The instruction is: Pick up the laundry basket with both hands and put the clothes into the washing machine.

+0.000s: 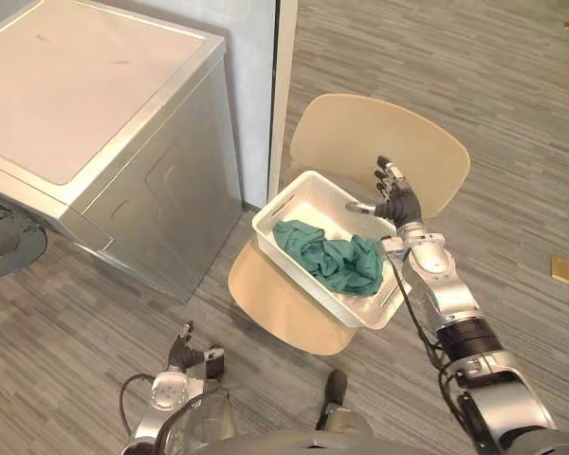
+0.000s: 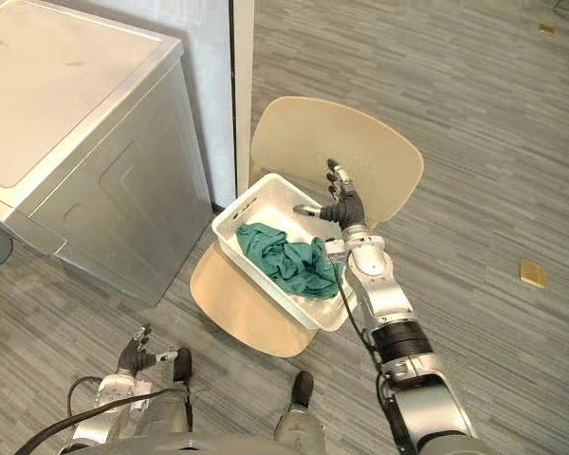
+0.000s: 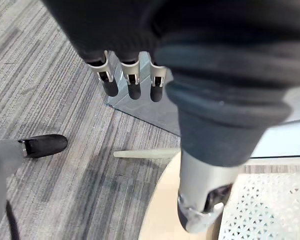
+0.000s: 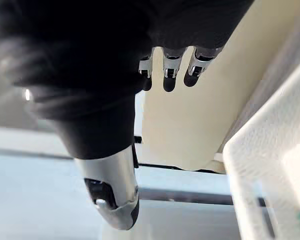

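Left hand [image 1: 183, 355] hangs low near the body, fingers straight and holding nothing, well apart from the laundry basket [image 1: 308, 199]. The basket stands on the seat of a beige chair [image 1: 284, 305], with the green clothes [image 1: 332, 256] inside. The right hand [image 1: 394, 197] hovers over its right rim, fingers spread, probably preparing a grip. Beyond on the left stands the washing machine [image 1: 85, 95], near the chair.

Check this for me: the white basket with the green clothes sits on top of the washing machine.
Not right. The white basket with the green clothes sits on the chair, beside the washing machine, as the left eye view shows.
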Motion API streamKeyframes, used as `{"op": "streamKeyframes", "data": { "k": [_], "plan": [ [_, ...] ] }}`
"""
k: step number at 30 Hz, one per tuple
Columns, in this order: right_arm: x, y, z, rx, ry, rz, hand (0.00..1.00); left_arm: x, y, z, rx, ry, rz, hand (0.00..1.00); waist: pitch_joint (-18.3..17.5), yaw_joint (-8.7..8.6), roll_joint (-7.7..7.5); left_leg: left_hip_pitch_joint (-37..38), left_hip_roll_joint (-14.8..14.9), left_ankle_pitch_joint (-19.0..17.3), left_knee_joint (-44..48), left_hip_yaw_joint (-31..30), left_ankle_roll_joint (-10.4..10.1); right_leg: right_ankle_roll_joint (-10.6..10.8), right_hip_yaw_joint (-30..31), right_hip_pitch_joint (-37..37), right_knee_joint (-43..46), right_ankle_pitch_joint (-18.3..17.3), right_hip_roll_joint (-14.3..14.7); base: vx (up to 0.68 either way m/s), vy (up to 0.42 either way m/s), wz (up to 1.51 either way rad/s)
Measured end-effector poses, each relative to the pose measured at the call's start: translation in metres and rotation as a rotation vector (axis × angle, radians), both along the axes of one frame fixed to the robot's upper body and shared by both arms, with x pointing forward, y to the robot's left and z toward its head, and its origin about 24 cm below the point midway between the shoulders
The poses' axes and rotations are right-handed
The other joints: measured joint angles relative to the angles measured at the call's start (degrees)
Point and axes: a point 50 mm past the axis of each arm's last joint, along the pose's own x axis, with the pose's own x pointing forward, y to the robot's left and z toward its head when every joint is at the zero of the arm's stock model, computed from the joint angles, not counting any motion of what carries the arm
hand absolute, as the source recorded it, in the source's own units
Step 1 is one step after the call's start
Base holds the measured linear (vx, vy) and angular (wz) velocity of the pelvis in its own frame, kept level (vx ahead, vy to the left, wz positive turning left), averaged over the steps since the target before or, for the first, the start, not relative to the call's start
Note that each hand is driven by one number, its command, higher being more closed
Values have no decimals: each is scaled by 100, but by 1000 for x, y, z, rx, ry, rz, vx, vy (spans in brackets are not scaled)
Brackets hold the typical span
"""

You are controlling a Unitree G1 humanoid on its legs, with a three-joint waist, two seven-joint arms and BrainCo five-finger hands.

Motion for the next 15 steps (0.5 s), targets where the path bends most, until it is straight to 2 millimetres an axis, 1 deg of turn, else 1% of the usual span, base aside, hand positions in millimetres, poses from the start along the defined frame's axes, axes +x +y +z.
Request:
{"op": "streamKeyframes", "data": {
  "k": [1,2,3,4,6,7,9,11,12,13,15],
  "plan": [
    [0,0,-7,-257,22,20,0,-5,1,-4,13,25,-21,0,-19,3,-32,-1,-2,2,0,1,-2,0,2,0,-9,10,0,0,0,0],
    [0,0,-10,-338,32,28,0,-6,1,-5,16,34,-25,0,-26,5,-43,-1,-2,2,0,1,-2,-2,4,0,-16,14,0,0,0,0],
    [0,1,-17,-535,36,33,0,-9,1,-8,29,49,-37,0,-33,12,-54,-1,-3,3,0,-1,-3,-4,3,2,-22,21,1,0,0,0],
    [-1,2,-24,-691,37,43,0,-11,1,-10,37,62,-44,0,-33,11,-54,-4,-7,3,-1,-1,-3,-6,6,0,-28,30,1,0,0,0],
    [-2,4,-34,-837,57,71,0,-13,2,-11,52,70,-57,0,-33,12,-54,-10,-11,3,-1,-15,-2,-10,7,-3,-41,45,1,-15,2,1],
    [-3,2,-49,-947,120,117,0,-12,2,-11,60,72,-70,0,-32,10,-54,-38,-22,12,-1,-71,-3,-22,-5,-6,-60,58,2,-33,4,3],
    [-5,0,-60,-1030,165,155,0,-13,2,-11,64,73,-77,0,-30,18,-53,-48,-26,16,-1,-79,-4,-34,-7,-7,-71,62,2,-36,6,3],
    [-10,-4,-79,-1171,244,231,0,-12,2,-11,62,72,-83,0,5,25,-34,-62,-30,26,-1,-93,-7,-47,-12,-12,-73,63,1,-33,6,2],
    [-10,-7,-82,-1189,258,236,0,-12,2,-10,59,69,-88,0,39,26,-19,-64,-30,31,-1,-97,-11,-49,-14,-13,-72,65,1,-44,5,3],
    [-7,-13,-84,-1229,287,228,0,-9,1,-9,55,58,-96,0,153,23,16,-74,-33,37,-1,-105,-31,-57,-15,-20,-70,72,0,-49,4,2],
    [0,-26,-79,-1277,323,172,0,-4,-1,-7,54,42,-103,0,331,18,99,-219,-33,78,-1,-124,-20,-58,-16,-156,-62,82,1,-74,2,1]
  ]
}}
